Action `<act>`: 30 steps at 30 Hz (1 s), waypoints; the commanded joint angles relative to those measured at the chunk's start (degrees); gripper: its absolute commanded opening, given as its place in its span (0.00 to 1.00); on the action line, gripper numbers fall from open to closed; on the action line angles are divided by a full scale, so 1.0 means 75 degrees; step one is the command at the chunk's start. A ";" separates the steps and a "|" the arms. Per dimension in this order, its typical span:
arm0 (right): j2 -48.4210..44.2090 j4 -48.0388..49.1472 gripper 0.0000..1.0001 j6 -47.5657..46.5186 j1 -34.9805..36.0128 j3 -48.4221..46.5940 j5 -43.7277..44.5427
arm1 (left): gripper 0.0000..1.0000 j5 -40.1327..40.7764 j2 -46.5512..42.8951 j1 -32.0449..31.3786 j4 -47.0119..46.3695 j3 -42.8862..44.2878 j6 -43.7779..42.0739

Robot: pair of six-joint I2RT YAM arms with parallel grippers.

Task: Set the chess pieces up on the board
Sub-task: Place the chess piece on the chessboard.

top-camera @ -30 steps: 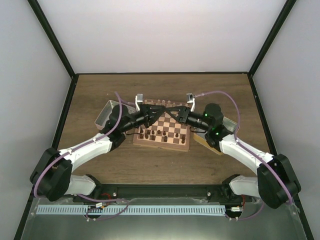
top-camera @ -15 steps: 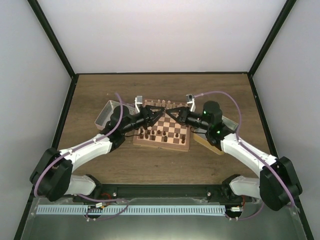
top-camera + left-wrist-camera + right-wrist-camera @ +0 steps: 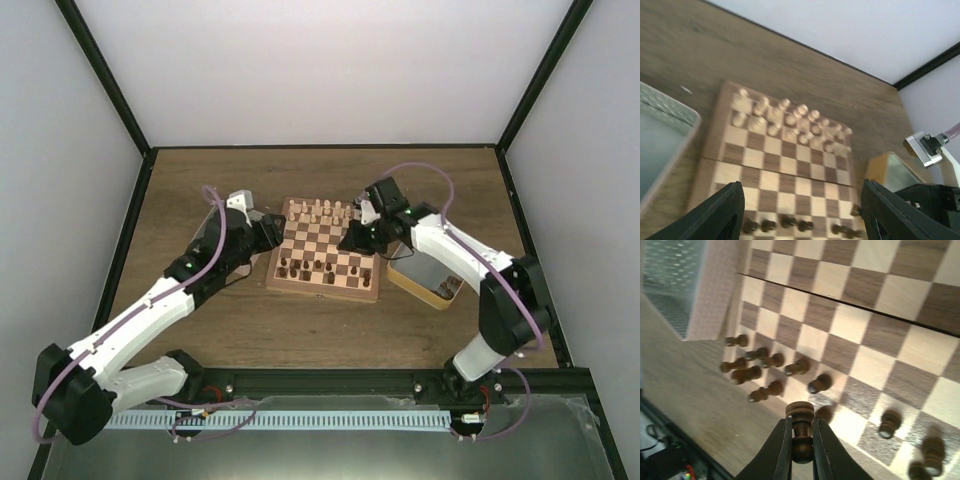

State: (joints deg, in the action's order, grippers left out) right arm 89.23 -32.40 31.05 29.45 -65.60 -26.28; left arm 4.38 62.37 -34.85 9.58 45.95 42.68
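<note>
Left of the board (image 3: pixel 325 250), a metal tin (image 3: pixel 660 145) lies on the desk (image 3: pixel 200 185), just beside the board's rim. The left tool (image 3: pixel 801 200) hovers at this same side, its fingers wide apart and nothing between them. The dark chess pieces (image 3: pixel 320 268) stand in the near rows of the board, the pale pieces (image 3: pixel 320 210) in the far rows. Over the right part of the board, the right tool (image 3: pixel 801 422) is closed on one dark piece (image 3: pixel 800 412), held upright above the squares. Right of the board lies a second tin (image 3: pixel 428 278).
</note>
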 commanded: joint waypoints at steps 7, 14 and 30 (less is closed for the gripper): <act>0.1819 -0.2963 0.09 -0.1671 0.0298 -0.2231 0.1196 | 0.68 0.2158 -0.0642 0.0053 0.1040 0.0022 -0.2222; 0.2641 -0.3671 0.09 -0.1774 0.0678 -0.2960 0.1888 | 0.68 0.2322 -0.0959 0.0076 0.0984 -0.0209 -0.2346; 0.3360 -0.3999 0.12 -0.1908 0.0910 -0.3456 0.2035 | 0.68 0.2271 -0.1231 0.0098 0.0884 -0.0397 -0.2339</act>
State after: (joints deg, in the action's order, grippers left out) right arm 113.47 -61.30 17.56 35.35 -89.30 -11.03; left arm 20.93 54.15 -34.48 16.80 43.75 25.67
